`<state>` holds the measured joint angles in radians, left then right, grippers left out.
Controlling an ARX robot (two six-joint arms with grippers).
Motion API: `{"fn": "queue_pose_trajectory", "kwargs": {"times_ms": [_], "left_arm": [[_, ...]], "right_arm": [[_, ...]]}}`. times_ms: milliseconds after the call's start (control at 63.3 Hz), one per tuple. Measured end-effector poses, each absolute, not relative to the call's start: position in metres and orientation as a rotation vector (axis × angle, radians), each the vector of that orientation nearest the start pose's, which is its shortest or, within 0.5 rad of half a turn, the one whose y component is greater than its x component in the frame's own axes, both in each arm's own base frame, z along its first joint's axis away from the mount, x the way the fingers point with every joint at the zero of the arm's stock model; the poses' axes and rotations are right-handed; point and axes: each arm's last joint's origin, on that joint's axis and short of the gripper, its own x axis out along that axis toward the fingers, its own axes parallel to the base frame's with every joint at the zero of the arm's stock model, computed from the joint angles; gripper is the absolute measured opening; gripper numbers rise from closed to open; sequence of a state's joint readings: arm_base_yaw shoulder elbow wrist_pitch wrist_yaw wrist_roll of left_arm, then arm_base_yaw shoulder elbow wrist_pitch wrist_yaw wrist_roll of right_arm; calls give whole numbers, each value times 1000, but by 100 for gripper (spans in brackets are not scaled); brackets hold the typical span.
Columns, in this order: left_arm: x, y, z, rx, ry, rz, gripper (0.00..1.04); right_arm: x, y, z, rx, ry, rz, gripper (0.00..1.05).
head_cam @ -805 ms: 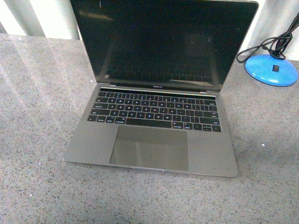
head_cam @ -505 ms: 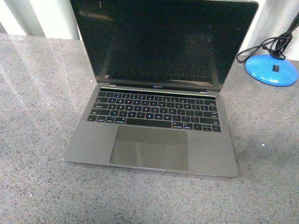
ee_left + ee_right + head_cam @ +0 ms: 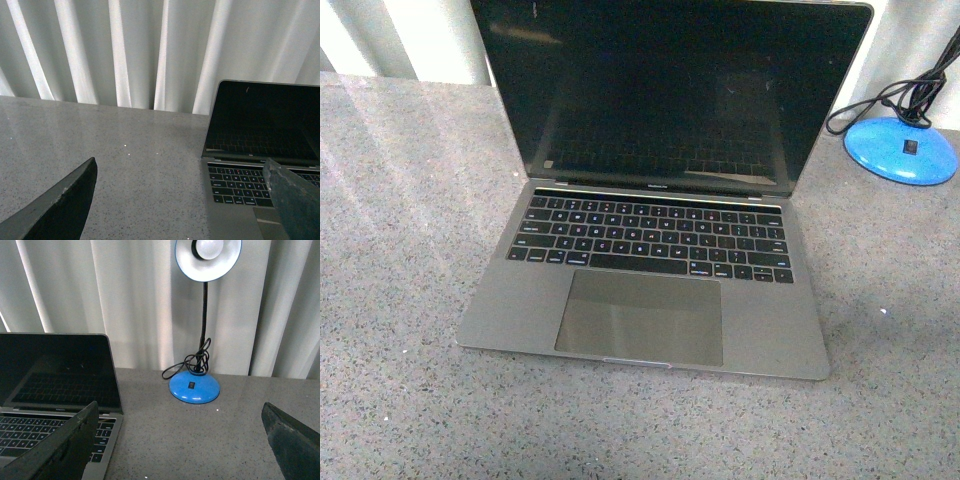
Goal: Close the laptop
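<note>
The laptop [image 3: 650,260] stands open on the grey speckled table [image 3: 400,250] in the front view, its black screen upright and dark, keyboard and trackpad facing me. Neither arm shows in that view. In the left wrist view the laptop [image 3: 260,150] is off to one side, and my left gripper [image 3: 182,200] is open above bare tabletop with nothing between its fingers. The right wrist view has the laptop [image 3: 55,385] at the other side, with my right gripper [image 3: 180,440] open and empty over the table beside it.
A blue desk lamp [image 3: 200,315] with a coiled black cord stands on its round base [image 3: 900,148] at the back right of the table. White curtains [image 3: 125,50] hang behind the table's far edge.
</note>
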<state>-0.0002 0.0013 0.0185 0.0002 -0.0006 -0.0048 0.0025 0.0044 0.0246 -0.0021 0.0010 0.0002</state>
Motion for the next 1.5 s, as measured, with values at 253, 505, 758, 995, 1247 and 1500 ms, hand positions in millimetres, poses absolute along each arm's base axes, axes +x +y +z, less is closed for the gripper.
{"fn": "queue_pose_trajectory", "kwargs": {"times_ms": [253, 505, 758, 995, 1247, 1500], "left_arm": [[97, 0, 169, -8, -10, 9, 98], [129, 8, 178, -219, 279, 132, 98], [198, 3, 218, -194, 176, -50, 98], [258, -15, 223, -119, 133, -132, 98], [297, -35, 218, -98, 151, -225, 98], [336, -43, 222, -117, 156, -222, 74]], "right_arm": [[97, 0, 171, 3, -8, 2, 95], [146, -10, 178, 62, 570, 25, 95], [228, 7, 202, -147, 569, 140, 95], [305, 27, 223, -290, 510, 192, 95], [357, 41, 241, -306, 472, 219, 95], [379, 72, 247, -291, 431, 298, 60]]}}
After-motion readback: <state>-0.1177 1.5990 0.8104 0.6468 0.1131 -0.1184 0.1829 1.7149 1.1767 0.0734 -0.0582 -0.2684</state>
